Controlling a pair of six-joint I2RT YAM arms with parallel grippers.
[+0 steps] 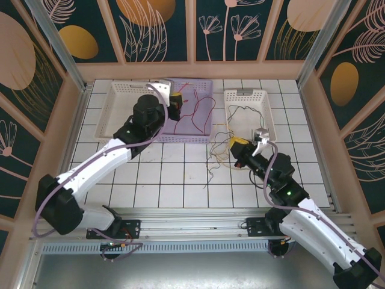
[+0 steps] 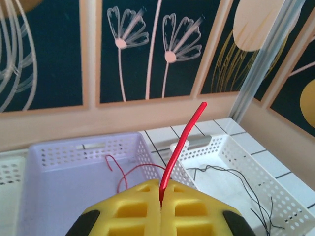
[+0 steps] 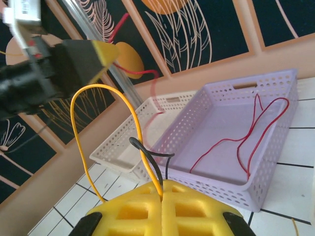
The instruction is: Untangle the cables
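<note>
Now we are watching the left gripper (image 2: 161, 197) hanging over the purple basket (image 1: 201, 137) at the table's (image 1: 162, 174) far side. Its yellow fingers (image 2: 133, 209) are pressing together on a red cable (image 2: 180, 141), which is rising from the seam between them and curving up to the right. More red wire (image 3: 246, 142) is lying looped on the purple basket's floor. Meanwhile the right gripper (image 3: 161, 199) is hovering over the tiles right of the table's middle, fingers closed tight on a yellow cable (image 3: 101, 85) that is arching away in a tall loop. A black cable (image 3: 147, 153) is running down into the same seam. We are seeing a loose yellow-and-black tangle (image 1: 218, 158) lying on the tiles just left of that gripper, near the purple basket's near right corner. Beyond it, thin black wires (image 2: 216, 167) are resting in a white basket (image 1: 228, 114). Another white basket (image 1: 111, 114) is sitting right beside the purple one at the far left.
</note>
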